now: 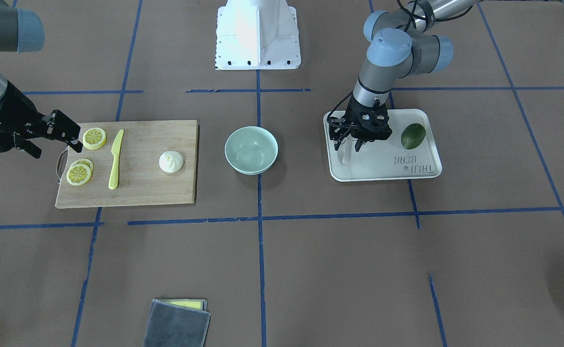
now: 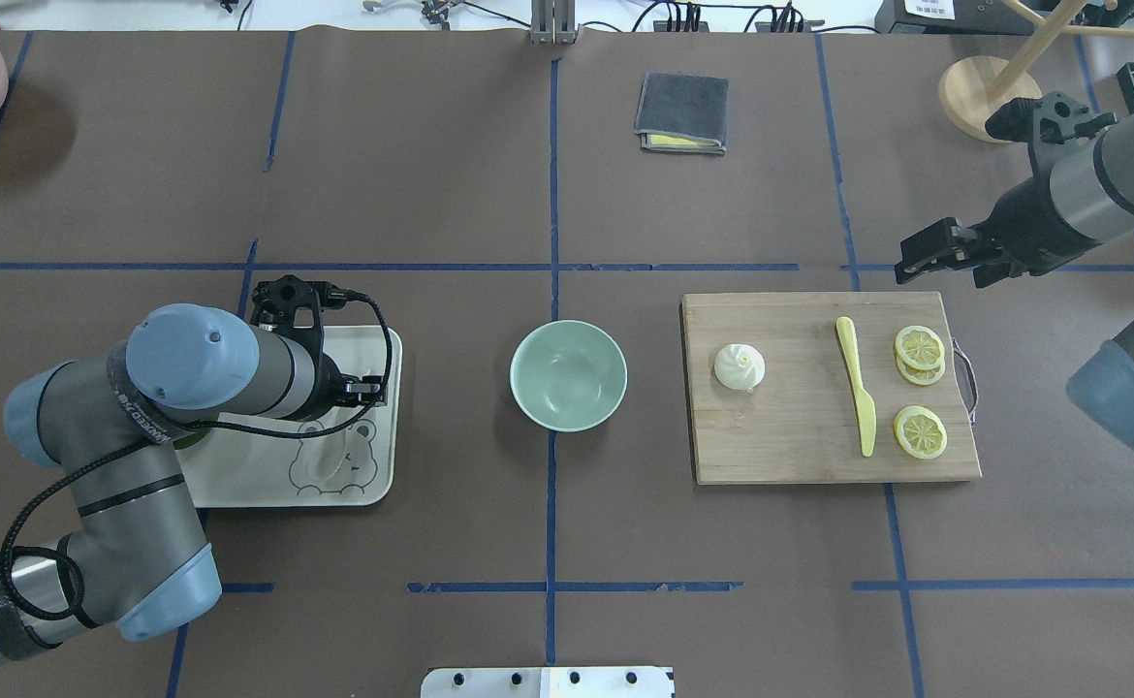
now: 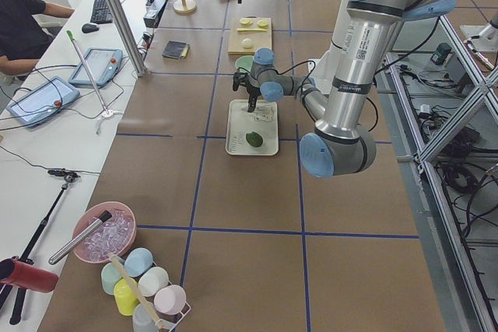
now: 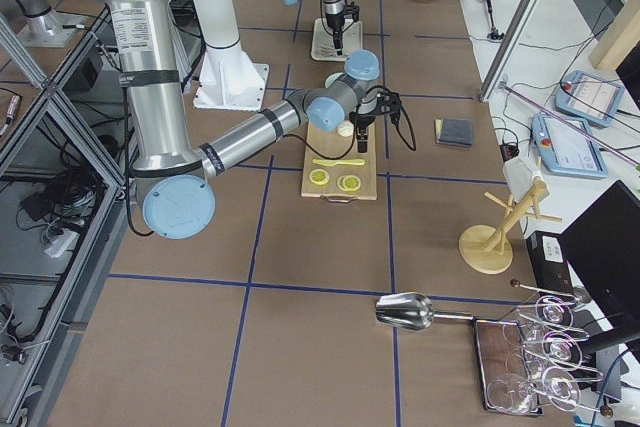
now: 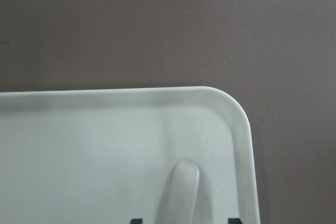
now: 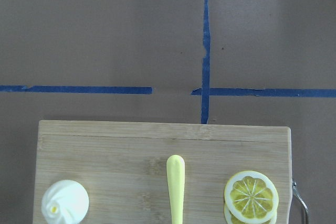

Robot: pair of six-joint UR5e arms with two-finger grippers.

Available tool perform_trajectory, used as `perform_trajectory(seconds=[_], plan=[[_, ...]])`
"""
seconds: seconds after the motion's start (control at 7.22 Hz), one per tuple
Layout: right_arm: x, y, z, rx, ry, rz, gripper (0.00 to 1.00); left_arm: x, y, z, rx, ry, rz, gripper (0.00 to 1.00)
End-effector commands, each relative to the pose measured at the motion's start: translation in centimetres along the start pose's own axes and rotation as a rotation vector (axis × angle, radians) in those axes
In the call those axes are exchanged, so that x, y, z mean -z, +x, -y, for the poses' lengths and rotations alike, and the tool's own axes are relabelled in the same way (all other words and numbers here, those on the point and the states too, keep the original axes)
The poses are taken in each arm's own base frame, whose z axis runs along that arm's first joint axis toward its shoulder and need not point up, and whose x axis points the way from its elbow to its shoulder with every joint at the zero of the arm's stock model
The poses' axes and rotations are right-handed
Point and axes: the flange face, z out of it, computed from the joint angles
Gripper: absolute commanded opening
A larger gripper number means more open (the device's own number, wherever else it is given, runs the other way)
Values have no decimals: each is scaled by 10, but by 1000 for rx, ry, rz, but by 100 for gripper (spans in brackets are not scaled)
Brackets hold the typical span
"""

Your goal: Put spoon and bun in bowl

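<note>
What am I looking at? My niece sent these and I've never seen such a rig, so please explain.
These are two robot arms at a table, each ending in a two-finger gripper. Four pictures come from fixed cameras: across the table, over the robot's shoulders, and at each table end. Two come from cameras on the wrists. An empty green bowl stands in the middle. A cutting board carries a bun, a yellow knife and lemon slices. A white tray carries a spoon and an avocado. Nothing is held. The left gripper hangs over the spoon, jaws open on either side. The right gripper hovers open by the board.
</note>
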Motion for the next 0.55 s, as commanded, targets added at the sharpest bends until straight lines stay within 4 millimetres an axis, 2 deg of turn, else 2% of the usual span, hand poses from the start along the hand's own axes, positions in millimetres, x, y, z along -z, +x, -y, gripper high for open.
perform_trajectory(seconds=[0.0, 0.28, 0.42], plan=[[-7, -11, -3, 9, 1, -2, 100, -3, -2, -1, 2, -6, 16, 52], [-20, -21, -11, 23, -13, -11, 100, -4, -3, -2, 1, -10, 24, 46], [-24, -23, -13, 27, -17, -14, 100, -3, -1, -4, -1, -13, 21, 39]])
